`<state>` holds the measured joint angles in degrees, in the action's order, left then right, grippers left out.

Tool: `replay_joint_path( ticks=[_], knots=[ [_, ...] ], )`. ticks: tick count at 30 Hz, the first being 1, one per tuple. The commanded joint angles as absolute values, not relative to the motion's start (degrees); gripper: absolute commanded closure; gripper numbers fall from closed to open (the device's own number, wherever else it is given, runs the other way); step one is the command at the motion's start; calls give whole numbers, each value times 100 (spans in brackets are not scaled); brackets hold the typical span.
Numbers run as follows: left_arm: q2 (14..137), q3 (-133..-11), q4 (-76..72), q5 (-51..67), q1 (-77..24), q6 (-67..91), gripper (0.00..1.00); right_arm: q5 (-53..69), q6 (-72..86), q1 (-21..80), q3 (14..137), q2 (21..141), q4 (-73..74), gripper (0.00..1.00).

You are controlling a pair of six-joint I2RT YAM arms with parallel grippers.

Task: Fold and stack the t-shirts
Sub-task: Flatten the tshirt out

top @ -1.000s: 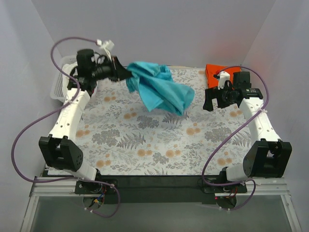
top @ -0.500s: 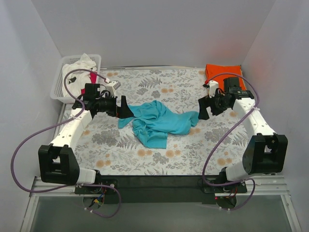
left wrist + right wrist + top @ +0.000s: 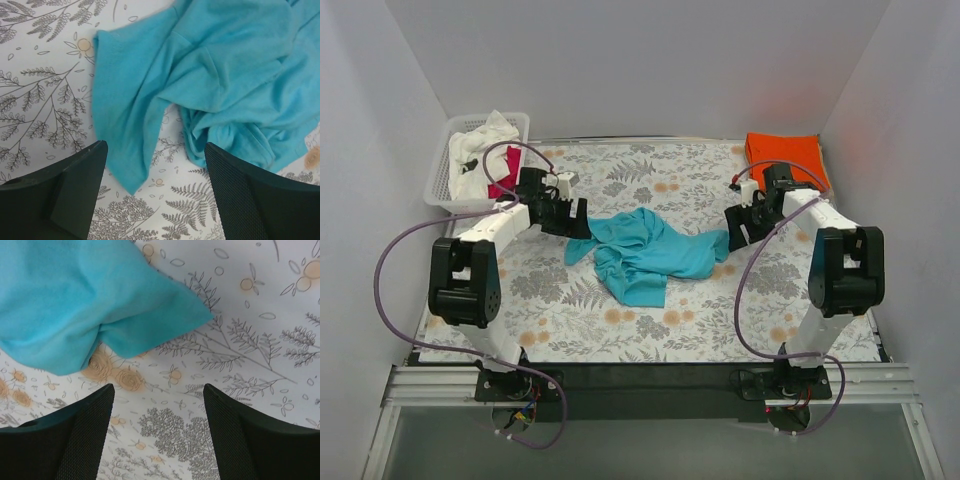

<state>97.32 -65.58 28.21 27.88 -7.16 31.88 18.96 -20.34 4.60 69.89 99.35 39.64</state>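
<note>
**Flattening step: teal t-shirt crumpled, both end effectors empty**

The floral surface (image 3: 650, 335) carries the teal t-shirt (image 3: 645, 250) at centre frame, bunched and unfolded. An orange t-shirt (image 3: 782, 150) lies flat at upper right. The basket (image 3: 438, 190) at upper left holds more shirts. The left end effector (image 3: 578, 220) hovers at the teal shirt's left edge and the right end effector (image 3: 734, 232) at its right tip, both with jaws apart and holding nothing. The next move probably requires each to pinch an edge and draw the cloth flat.
</note>
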Motion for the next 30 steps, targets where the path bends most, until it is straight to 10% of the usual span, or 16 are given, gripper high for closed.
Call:
replay_joint_path(
  ticks=[1,19,22,24,30],
  knots=[
    [9817,-6864,2549,2408,-747,3173,27,1837,-1820,466,7374,10220,3622,35],
    [11205,-7646,2004,1503,-1107,3366,28,1486,-1661,887,7620,11162,3261,48],
    [11320,-7646,1978,1389,-1195,3331,38,1407,-1705,932,7567,11180,3235,66],
    [11399,-7629,1978,1284,-1222,3340,53,1371,-1731,932,7594,11162,3234,95],
    [11391,-7848,2074,1222,-1213,3551,100,1020,-1819,923,7699,10767,3243,99]
  ],
)
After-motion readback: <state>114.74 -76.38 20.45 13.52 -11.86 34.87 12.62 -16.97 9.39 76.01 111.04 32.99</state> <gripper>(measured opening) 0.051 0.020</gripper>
